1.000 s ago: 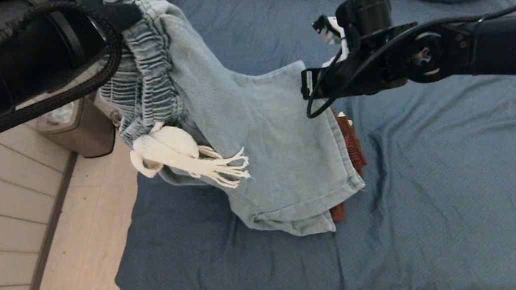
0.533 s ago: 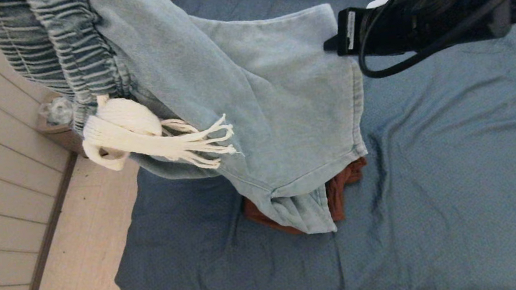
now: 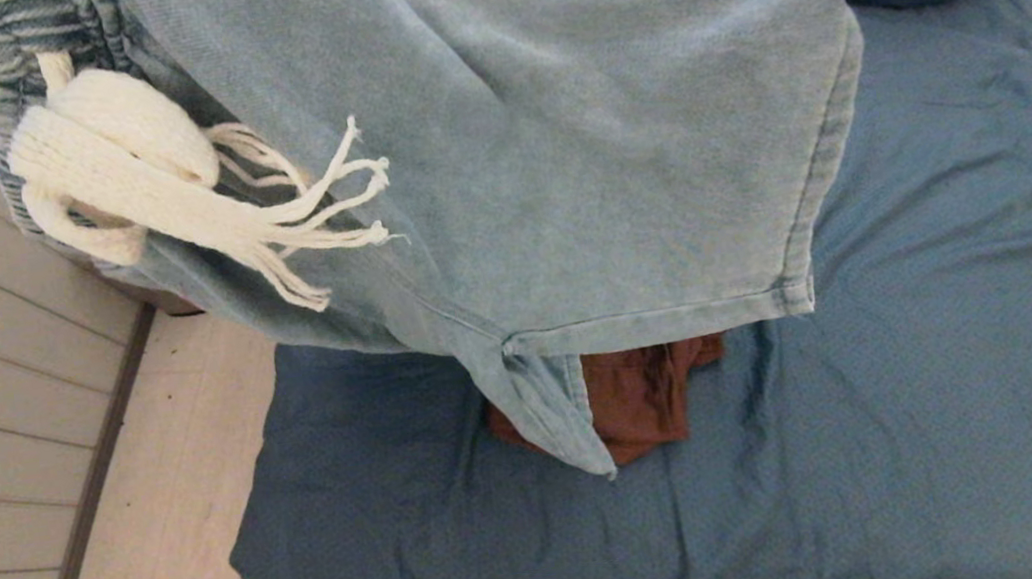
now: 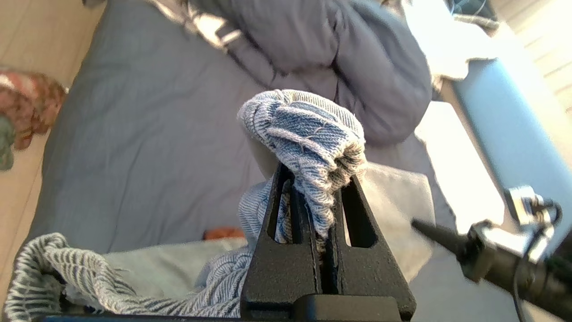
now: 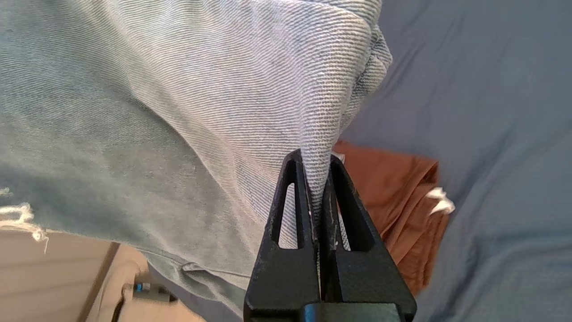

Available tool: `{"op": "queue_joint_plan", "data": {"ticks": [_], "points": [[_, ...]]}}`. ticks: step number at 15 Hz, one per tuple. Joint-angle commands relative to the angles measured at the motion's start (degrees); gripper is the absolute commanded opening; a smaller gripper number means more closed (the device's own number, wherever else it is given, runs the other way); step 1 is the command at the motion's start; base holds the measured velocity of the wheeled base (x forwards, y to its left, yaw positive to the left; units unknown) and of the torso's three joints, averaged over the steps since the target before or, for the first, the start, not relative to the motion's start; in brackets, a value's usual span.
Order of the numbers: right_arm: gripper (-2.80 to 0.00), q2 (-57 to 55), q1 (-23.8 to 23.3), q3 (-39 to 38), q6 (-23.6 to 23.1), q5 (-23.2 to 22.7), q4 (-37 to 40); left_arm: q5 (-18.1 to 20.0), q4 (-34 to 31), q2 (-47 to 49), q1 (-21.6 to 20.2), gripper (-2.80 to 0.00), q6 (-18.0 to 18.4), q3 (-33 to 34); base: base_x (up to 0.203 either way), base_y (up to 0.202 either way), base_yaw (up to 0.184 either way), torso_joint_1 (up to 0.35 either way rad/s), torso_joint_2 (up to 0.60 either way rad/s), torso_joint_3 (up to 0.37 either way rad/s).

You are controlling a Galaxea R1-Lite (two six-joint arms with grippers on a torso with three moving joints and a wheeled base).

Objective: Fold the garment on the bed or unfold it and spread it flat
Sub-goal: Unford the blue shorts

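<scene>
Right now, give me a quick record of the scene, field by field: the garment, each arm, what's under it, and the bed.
garment: pale blue shorts with a white drawstring, held up above the bed
left gripper: shut on the ribbed waistband
right gripper: shut on a fold of the shorts' plain fabric
underneath: rust-brown garment lying on the bed, partly hidden by the shorts
bed: wrinkled slate-blue cover, bunched duvet at the far end
state: shorts lifted, not yet spread flat

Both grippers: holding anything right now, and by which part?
Yes, the light-blue shorts. Left gripper is shut on the ribbed elastic waistband; right gripper is shut on a pinched fold of the leg fabric.
</scene>
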State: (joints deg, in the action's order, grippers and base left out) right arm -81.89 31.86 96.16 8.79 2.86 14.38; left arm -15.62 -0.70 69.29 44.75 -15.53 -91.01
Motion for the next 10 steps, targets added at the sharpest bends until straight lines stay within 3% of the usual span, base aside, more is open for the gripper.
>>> {"op": "queue_joint_plan", "data": {"ticks": [1,5,10], "points": [[-2.80,1.8,-0.4,0.4,0.1,0.0,0.0,-0.1,-1.7,3.7,0.0,-2.80,-0.1,-6.9,0.000,0.000,0.000,0.000,0.00,0.000],[-2.80,2.2,-2.4,1.9,0.3,0.3,-0.1,-0.1,-5.4,11.5,0.0,-2.80,0.0,-18.4,0.000,0.000,0.000,0.000,0.00,0.000],[-2.80,2.5,-8.9,1.6,0.6,0.4,-0.4,-0.1,-3.8,16.8,0.6,-2.80,0.3,-20.0,0.000,0.000,0.000,0.000,0.00,0.000]]}}
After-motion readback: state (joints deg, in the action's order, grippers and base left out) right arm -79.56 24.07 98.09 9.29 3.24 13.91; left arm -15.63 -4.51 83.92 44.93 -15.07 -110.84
